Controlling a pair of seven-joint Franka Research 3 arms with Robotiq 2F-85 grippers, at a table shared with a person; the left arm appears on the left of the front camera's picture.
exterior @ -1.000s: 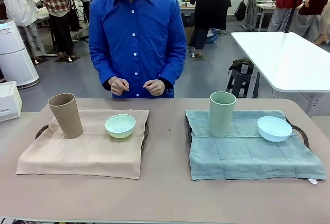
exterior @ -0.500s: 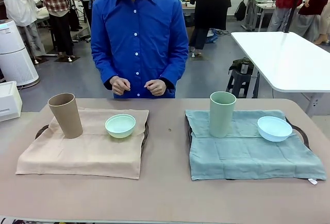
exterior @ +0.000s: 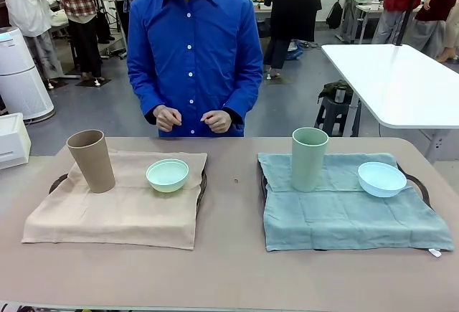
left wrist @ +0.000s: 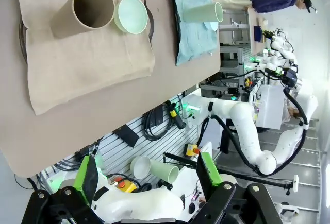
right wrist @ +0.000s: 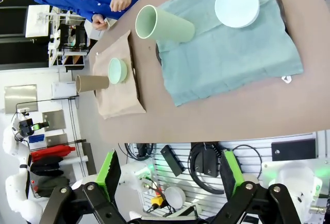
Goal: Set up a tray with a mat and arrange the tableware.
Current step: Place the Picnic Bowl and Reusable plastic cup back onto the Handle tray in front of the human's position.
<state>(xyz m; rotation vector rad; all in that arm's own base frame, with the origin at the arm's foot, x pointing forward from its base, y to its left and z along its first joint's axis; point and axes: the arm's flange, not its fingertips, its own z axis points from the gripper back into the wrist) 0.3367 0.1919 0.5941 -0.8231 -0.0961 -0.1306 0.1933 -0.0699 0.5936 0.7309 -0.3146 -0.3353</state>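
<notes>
1. The left gripper hangs high over the near edge of the counter, its jaws spread wide and holding nothing; the green pads frame only open air.
2. The right gripper is likewise raised above the near edge, jaws wide apart and empty.
3. Both grippers are well apart from all the tableware.
4. On the robot's left lies a tan mat draped over a dark tray, whose rim shows at the mat's sides.
5. A tan cup stands upright on the far left corner of that mat, mouth up.
6. A mint bowl sits on the same mat near its far right corner, beside the cup but not touching it.
7. On the robot's right lies a teal mat over a second tray; a small white tag shows at the mat's near right corner.
8. A green cup stands upright on the far left part of the teal mat.
9. A blue bowl rests toward the far right of that mat, apart from the green cup.
10. The strip of counter between the two mats is bare except for a small dark speck.
11. A person in a blue shirt stands at the far side, both hands held loosely closed at waist height, just beyond the counter's far edge, touching nothing.
</notes>
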